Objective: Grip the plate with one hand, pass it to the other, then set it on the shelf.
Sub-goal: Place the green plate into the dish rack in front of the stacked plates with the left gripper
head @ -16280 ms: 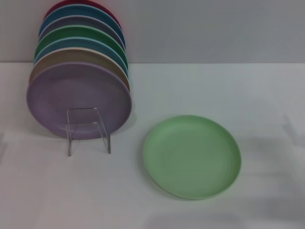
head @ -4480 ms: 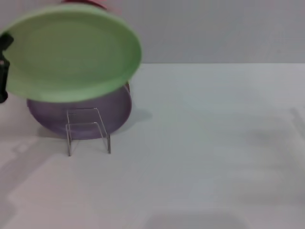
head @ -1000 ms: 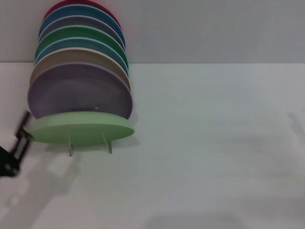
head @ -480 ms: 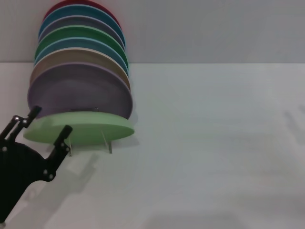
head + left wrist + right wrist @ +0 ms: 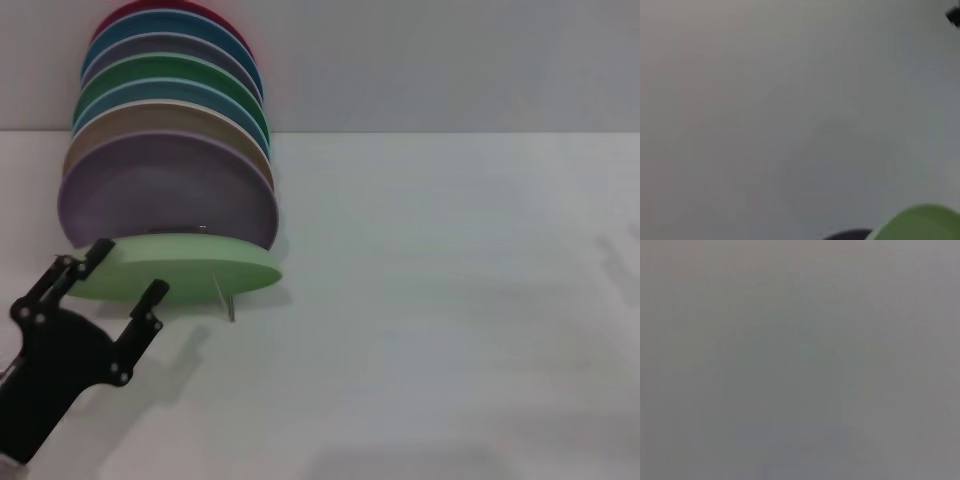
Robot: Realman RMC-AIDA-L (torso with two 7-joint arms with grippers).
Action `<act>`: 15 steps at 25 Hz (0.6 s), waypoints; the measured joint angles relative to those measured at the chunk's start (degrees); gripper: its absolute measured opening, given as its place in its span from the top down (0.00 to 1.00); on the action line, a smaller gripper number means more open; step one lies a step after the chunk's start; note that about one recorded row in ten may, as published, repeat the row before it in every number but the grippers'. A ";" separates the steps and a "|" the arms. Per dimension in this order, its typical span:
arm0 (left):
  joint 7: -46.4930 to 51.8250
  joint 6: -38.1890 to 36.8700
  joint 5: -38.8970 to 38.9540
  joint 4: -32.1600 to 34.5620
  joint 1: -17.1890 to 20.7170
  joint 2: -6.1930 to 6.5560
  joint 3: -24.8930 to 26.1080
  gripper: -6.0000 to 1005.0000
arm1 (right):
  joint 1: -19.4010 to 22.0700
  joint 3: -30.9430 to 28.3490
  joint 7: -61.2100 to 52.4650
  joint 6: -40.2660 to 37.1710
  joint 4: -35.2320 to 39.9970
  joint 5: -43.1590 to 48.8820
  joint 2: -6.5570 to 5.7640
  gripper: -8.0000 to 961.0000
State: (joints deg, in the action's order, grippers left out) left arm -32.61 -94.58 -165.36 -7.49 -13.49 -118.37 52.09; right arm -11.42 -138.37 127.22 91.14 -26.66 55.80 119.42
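The pale mint-green plate (image 5: 190, 266) lies nearly flat on top of the metal wire stand (image 5: 230, 306), in front of the lilac plate (image 5: 165, 190). Only one leg of the stand shows. My left gripper (image 5: 128, 268) is open at the plate's left edge, one fingertip by the back rim and one by the front rim; I cannot tell whether they touch it. A part of the mint-green plate (image 5: 920, 222) shows in the left wrist view. My right gripper is out of view; the right wrist view shows only plain grey.
A leaning row of several coloured plates (image 5: 170, 95) stands behind the stand at the back left, against the grey wall. The white table (image 5: 450, 300) stretches to the right.
My left gripper has come up from the lower left edge to the plate's left rim, fingers spread. The mint-green plate has moved from the table onto the stand.
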 joint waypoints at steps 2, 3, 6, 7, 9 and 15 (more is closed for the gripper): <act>-0.87 1.87 0.16 -0.39 -0.97 -0.01 0.27 0.40 | -0.16 0.02 -0.30 0.00 -0.01 0.01 -0.06 0.37; -1.06 2.47 0.20 -0.52 -1.49 0.00 0.39 0.40 | -0.16 0.02 -0.30 0.00 -0.01 0.01 -0.06 0.37; -0.81 2.78 0.24 -0.52 -3.50 0.26 0.90 0.40 | -0.22 0.03 -0.34 0.00 0.01 0.08 -0.10 0.37; -0.65 2.91 0.24 -0.22 -5.20 0.34 1.10 0.40 | -0.23 0.04 -0.37 0.01 0.05 0.27 -0.11 0.37; -0.61 3.09 0.24 -0.06 -5.94 0.34 1.10 0.40 | -0.24 0.04 -0.39 0.01 0.09 0.37 -0.10 0.37; -0.43 5.68 0.22 -0.15 -9.86 0.38 1.32 0.41 | 0.05 0.11 -0.40 0.01 0.31 0.53 0.05 0.36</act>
State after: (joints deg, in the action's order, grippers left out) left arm -33.05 -88.90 -165.13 -7.64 -23.35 -118.00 53.41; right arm -11.37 -138.26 126.82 91.15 -26.36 56.34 119.47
